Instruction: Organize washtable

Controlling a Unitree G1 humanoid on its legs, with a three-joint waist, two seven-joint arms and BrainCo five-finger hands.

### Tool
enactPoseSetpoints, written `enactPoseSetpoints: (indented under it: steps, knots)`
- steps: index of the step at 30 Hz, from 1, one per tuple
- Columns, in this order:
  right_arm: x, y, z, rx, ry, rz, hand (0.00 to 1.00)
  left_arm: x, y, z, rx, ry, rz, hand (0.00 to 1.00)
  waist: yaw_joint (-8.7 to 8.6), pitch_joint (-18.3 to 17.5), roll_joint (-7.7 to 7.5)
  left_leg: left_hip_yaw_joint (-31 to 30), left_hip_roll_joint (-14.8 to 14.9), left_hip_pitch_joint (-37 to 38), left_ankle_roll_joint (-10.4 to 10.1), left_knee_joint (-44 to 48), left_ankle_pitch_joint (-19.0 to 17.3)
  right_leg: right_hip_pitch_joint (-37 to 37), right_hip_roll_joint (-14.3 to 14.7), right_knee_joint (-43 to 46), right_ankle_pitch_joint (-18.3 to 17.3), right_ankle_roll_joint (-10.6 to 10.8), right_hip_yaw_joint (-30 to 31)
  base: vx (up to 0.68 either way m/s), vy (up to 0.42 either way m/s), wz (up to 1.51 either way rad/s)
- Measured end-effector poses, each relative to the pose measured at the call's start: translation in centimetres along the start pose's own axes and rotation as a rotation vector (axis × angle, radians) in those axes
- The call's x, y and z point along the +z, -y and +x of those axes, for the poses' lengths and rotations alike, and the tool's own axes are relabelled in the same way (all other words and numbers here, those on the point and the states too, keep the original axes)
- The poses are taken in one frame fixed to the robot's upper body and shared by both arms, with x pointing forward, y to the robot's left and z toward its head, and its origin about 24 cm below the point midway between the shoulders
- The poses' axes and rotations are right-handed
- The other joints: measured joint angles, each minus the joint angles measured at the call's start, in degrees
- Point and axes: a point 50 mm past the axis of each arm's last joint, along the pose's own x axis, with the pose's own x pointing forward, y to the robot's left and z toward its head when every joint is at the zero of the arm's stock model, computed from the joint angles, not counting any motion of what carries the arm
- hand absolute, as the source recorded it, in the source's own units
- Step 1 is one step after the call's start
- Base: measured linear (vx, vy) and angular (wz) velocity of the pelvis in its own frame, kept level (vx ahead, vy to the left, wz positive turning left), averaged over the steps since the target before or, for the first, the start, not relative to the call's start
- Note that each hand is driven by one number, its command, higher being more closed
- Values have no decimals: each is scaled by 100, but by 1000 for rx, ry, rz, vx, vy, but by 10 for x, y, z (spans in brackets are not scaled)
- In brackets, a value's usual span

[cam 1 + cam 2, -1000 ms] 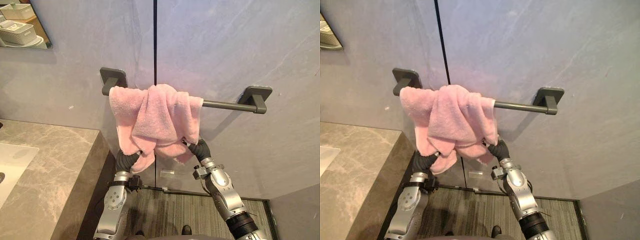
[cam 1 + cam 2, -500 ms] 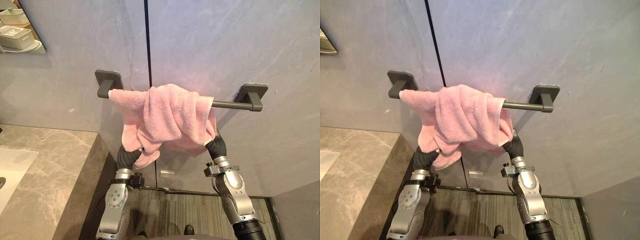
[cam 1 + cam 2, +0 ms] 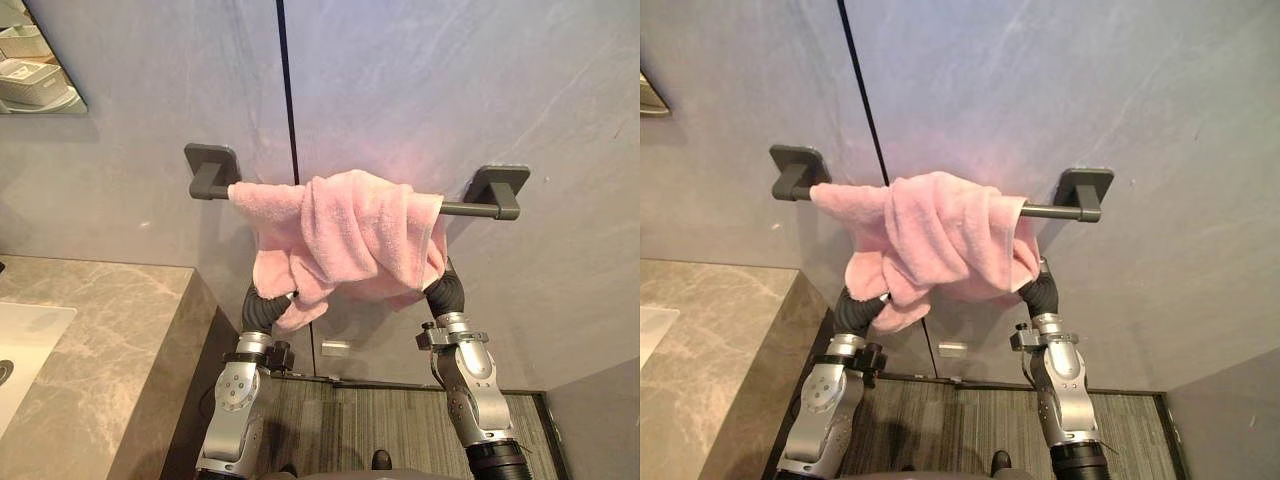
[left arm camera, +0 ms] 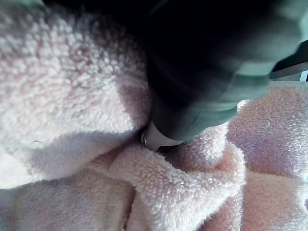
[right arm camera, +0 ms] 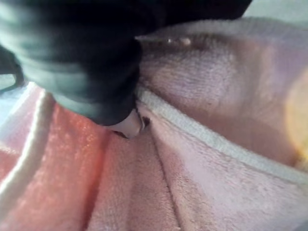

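**Supervisor:** Report the position of the towel and the state of each robot hand.

**Operator:** The pink towel [image 3: 350,235] hangs bunched over the dark towel bar [image 3: 470,209] on the wall, beside the table [image 3: 110,330]. One thin end lies along the bar toward the left bracket; the bulk sits around the middle of the bar. The left robot hand [image 4: 202,86] is in the folds under the towel's left part; it is closed on the cloth. The right robot hand [image 5: 82,62] is likewise under the right part, against a hemmed edge; it is closed on the cloth too.

**Supervisor:** List the failure modes from here.

**Operator:** As I judge it, there are three:
1. An uneven pull would drag the bulk over the bar; the towel would drop to the floor [image 3: 380,420].
2. The loops of the cloth could catch on either robot hand; withdrawing it would then pull the towel down.
3. I am working blind under the folds; a grip could take only one layer and twist the bunch tighter instead of spreading it.

**Supervisor:** Report containers and contents.

**Operator:** White baskets [image 3: 28,82] show as a reflection in the mirror [image 3: 60,98]; I cannot make out their contents. The sink [image 3: 20,340] is set in the table at the view's edge; I see no objects in the part that shows.
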Motion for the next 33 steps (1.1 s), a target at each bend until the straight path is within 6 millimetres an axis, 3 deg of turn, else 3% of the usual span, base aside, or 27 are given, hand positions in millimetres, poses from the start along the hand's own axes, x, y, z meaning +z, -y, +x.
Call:
enactPoseSetpoints:
  steps: [9,17,33]
  knots:
    - [-6,5,5,-18,-25,-1,100,-7,-1,0,-3,-39,1,100,-22,9,31,15,-7,-3,0,0,1,-15,-4,3,9,9,25,0,0,-2]
    - [-21,15,4,-59,-91,6,100,-22,0,-2,-22,-114,0,100,-139,8,33,-23,-7,-19,1,11,0,-15,-7,10,6,12,13,0,0,0]
    - [-26,21,9,-90,-111,17,100,-34,3,-5,-37,-170,1,100,-208,4,26,-77,-35,-30,6,24,-1,-41,-34,98,-37,54,-21,0,0,0]
